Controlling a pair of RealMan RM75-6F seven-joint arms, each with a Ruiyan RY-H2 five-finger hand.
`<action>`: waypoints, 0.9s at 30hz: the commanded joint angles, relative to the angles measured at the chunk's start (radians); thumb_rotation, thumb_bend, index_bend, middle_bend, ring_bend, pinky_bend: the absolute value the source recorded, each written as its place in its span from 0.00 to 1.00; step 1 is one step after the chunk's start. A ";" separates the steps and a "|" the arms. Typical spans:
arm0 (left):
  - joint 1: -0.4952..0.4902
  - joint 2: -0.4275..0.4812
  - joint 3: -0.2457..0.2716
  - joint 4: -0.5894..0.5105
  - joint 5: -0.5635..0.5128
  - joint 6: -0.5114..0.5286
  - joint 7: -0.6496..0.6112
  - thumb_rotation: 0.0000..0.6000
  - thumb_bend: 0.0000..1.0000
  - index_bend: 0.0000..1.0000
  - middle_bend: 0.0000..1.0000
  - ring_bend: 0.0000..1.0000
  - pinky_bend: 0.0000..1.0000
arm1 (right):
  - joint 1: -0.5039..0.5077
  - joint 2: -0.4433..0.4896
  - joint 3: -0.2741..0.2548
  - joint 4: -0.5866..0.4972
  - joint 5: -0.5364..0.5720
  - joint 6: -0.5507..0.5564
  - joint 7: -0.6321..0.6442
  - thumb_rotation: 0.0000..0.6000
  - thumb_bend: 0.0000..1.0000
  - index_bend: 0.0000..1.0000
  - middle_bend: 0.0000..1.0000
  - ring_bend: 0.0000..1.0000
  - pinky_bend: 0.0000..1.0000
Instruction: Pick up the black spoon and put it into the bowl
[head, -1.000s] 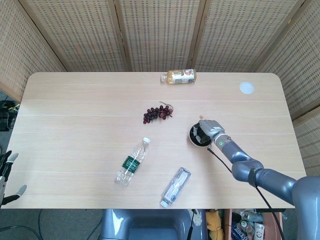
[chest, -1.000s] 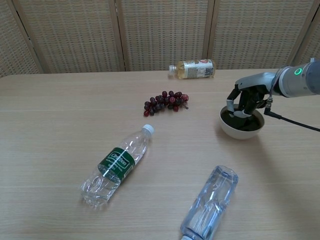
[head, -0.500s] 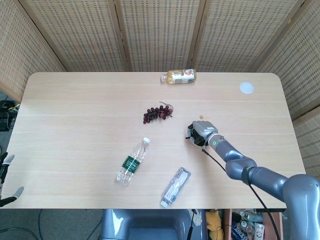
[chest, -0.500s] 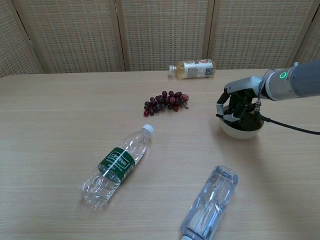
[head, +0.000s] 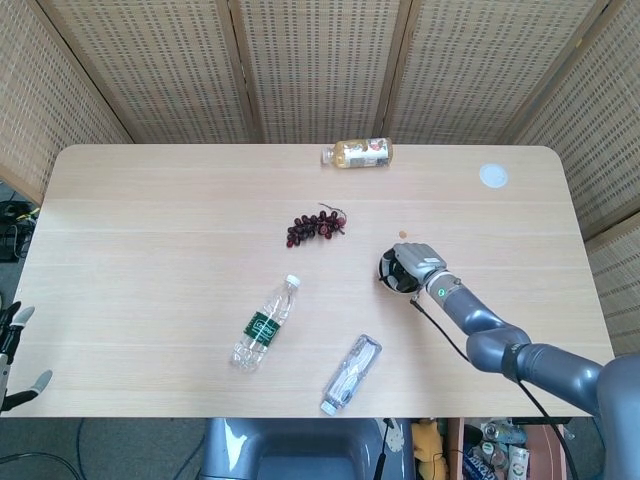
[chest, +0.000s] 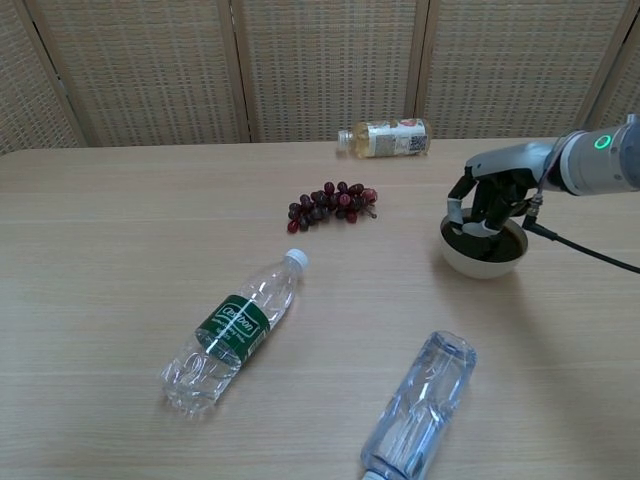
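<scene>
Right robot hand (chest: 487, 203) has shifted back right since half a second ago, fingers curled into the bowl (chest: 484, 255); grasp indiscernible. Spoon not discernible.

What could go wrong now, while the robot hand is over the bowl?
The right robot hand sits low, right over the small bowl, so lifting away could catch the rim and tip or drag it. The spoon is hidden under the hand, so it may not be released yet. The grapes lie nearby if the bowl slides.
</scene>
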 joint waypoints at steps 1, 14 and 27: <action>0.000 0.002 0.000 -0.003 0.002 0.003 0.001 1.00 0.26 0.00 0.00 0.00 0.00 | -0.014 0.015 0.000 -0.029 -0.005 0.027 -0.004 1.00 0.08 0.42 0.98 0.98 1.00; 0.004 0.009 0.000 -0.013 0.007 0.014 0.005 1.00 0.26 0.00 0.00 0.00 0.00 | -0.068 0.079 0.032 -0.168 -0.011 0.191 -0.020 1.00 0.00 0.30 0.94 0.98 1.00; -0.004 0.006 -0.010 -0.011 0.008 0.014 0.010 1.00 0.26 0.00 0.00 0.00 0.00 | -0.296 0.162 0.033 -0.408 -0.156 0.703 -0.090 1.00 0.17 0.37 0.52 0.54 0.73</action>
